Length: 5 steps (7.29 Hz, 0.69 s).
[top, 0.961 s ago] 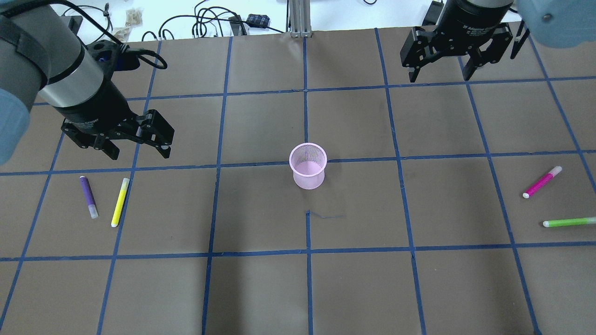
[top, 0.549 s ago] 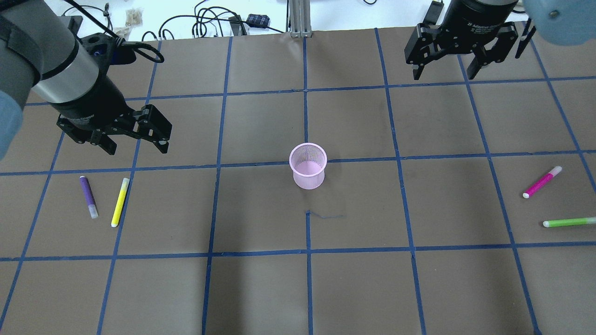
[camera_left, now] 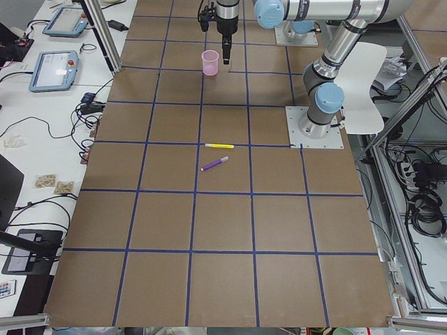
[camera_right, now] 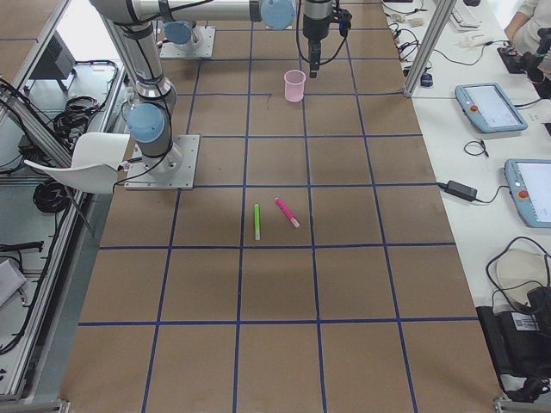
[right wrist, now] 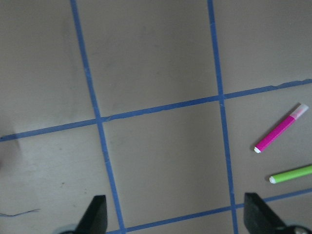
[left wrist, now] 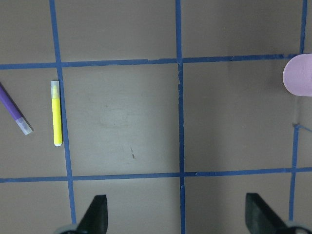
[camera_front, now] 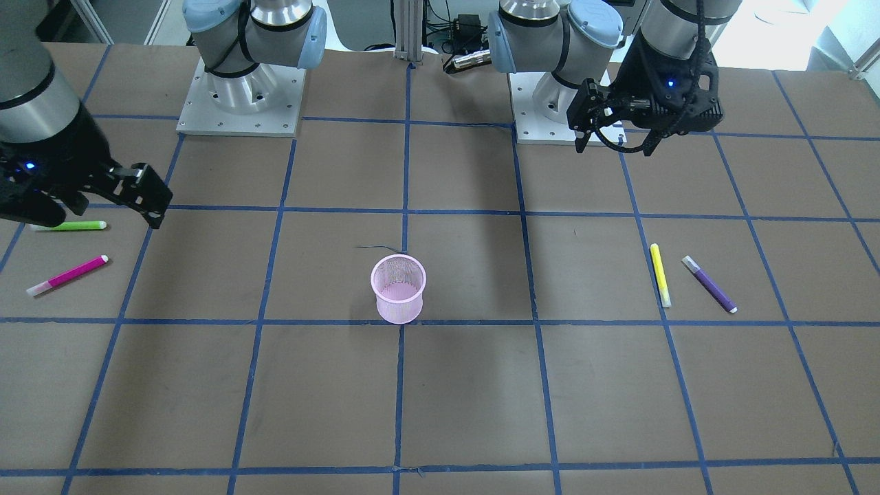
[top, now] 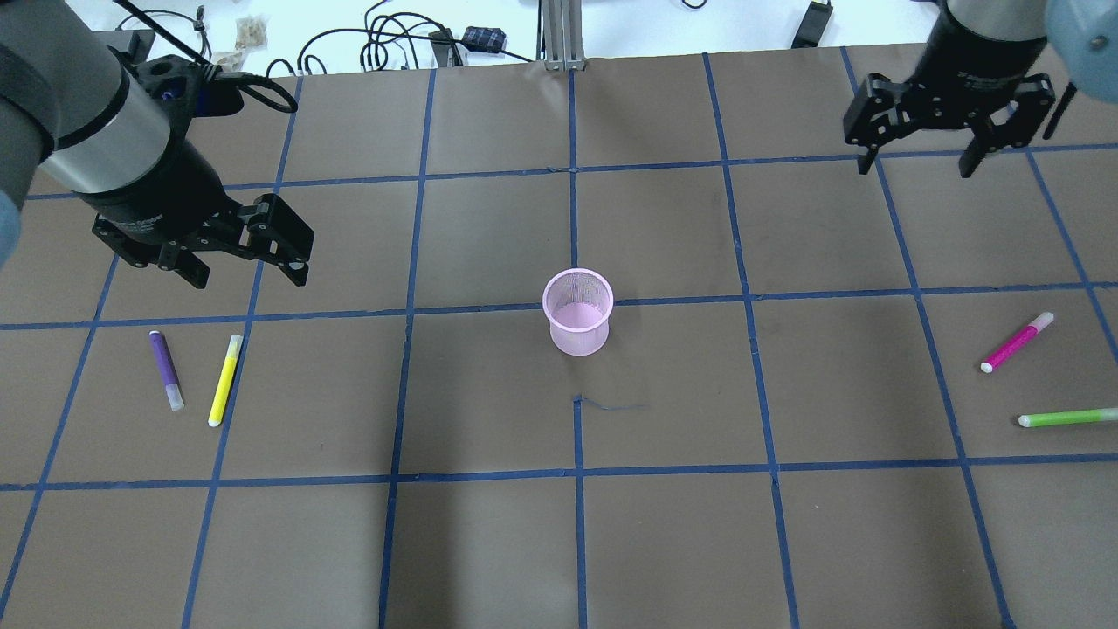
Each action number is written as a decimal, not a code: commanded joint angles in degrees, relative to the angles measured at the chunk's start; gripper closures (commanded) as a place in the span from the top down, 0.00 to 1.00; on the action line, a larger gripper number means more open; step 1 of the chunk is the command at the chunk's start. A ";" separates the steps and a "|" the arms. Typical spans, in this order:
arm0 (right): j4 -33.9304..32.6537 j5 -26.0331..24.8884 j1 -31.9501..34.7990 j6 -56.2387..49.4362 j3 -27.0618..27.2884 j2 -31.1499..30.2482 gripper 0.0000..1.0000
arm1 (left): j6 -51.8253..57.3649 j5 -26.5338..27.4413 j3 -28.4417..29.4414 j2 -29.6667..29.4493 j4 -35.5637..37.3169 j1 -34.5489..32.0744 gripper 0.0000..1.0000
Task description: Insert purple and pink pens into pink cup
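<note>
The pink cup [top: 577,323] stands upright at the middle of the table [top: 489,542]. Nothing shows inside it, so no pen is inserted yet.

The purple pen [top: 165,369] lies flat toward the table edge on the robot's left. A yellow pen [top: 225,379] lies just beside it on the cup side, not touching it. The pink pen [top: 1017,342] lies flat toward the table edge on the robot's right, with a green pen [top: 1067,418] near it.

Treat the task as at its start: two pick-ups and two insertions remain.

The left jaws hang above the table on the purple pen's side. They are spread wide, hold nothing and touch nothing. In the left wrist view you see both pens off to one side, not between the fingertips.

The right jaws hang above the table on the pink pen's side. They are also spread wide, empty and clear of every pen.
</note>
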 commanded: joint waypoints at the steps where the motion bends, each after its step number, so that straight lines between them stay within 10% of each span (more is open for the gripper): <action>1: -13.58 -0.74 -9.43 -4.57 11.72 -0.42 1.00 | 0.08 0.06 -0.06 -0.19 0.20 0.20 1.00; 5: -35.97 -0.48 -23.14 -4.86 31.80 1.59 1.00 | 0.08 -0.12 -0.06 -0.63 0.55 0.28 1.00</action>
